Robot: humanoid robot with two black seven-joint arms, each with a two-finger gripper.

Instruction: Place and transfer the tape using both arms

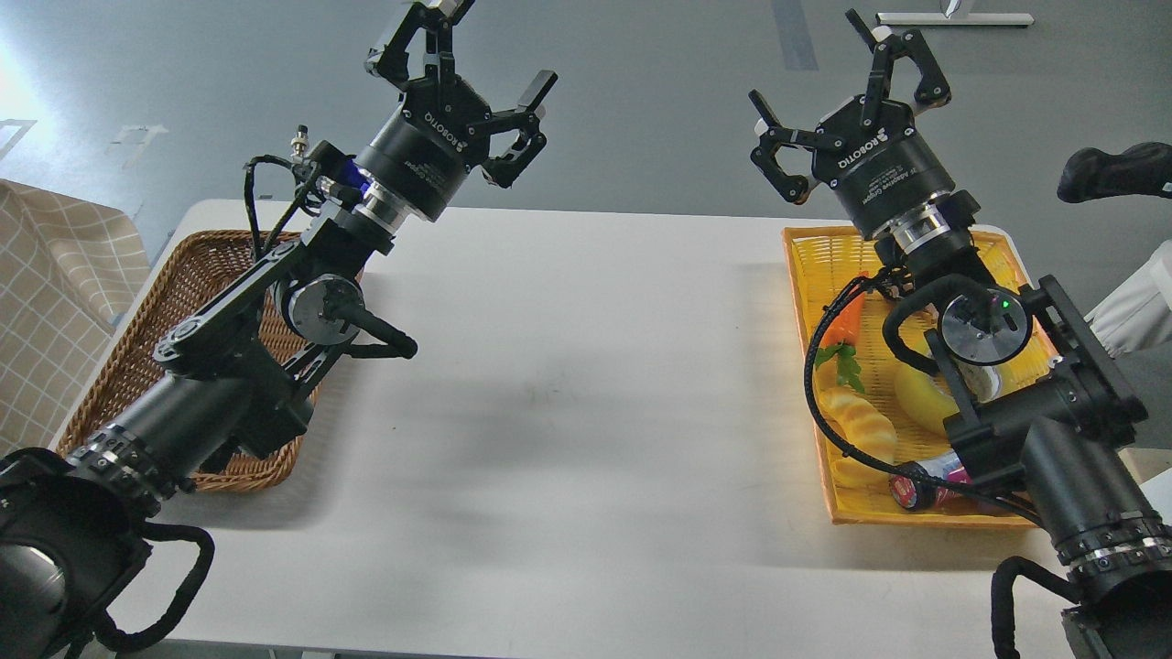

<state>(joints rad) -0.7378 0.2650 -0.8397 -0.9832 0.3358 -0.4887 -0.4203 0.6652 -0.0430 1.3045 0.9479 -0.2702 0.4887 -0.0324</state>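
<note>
My left gripper [476, 78] is raised above the table's far left, open and empty, to the right of the far end of a brown wicker basket [197, 275]. My right gripper [838, 96] is raised above the far end of a yellow basket [810, 275], also open and empty. In the yellow basket a smooth yellow rounded thing [918, 398] with a grey part beside it lies mostly hidden behind my right arm. It may be the tape, but I cannot tell.
The yellow basket also holds a toy carrot [847, 322], a yellow toy bread [865, 423] and a red-capped item [916, 490]. The white table [586, 366] lies between the baskets. A checked cloth [55, 302] is at the left edge.
</note>
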